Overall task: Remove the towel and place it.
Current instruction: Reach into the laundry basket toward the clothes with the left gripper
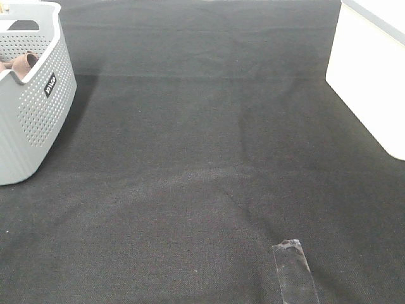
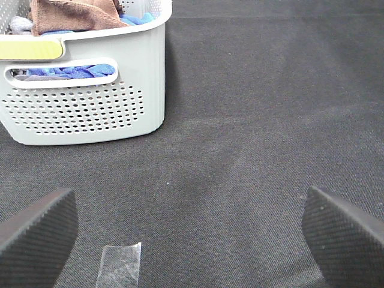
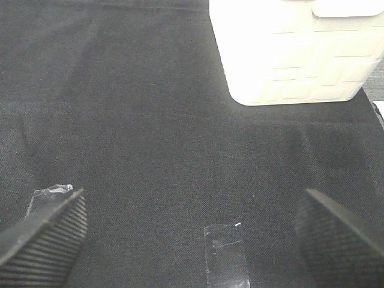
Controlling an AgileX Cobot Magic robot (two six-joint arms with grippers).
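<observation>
**Your towel (image 2: 72, 13) sits in the grey basket (image 1: 31, 120) at the upper left of the high view, and both of your pincers are released.**

The dark, fabric-covered bench (image 1: 202, 126) fills your high view. A white bin (image 1: 370, 82) is cut off by the upper right edge, and the perforated grey basket stands against the left edge. The reddish-brown towel lies bunched on top of the basket's contents. Beside and under it is a blue cloth (image 2: 66, 72) that also shows through the handle slot. Your left pincer (image 2: 191, 231) and right pincer (image 3: 192, 240) are each spread wide over bare bench, with nothing between their fingers. A strip of clear tape (image 1: 294, 272) is stuck flat on the bench at the lower right of the high view.
</observation>
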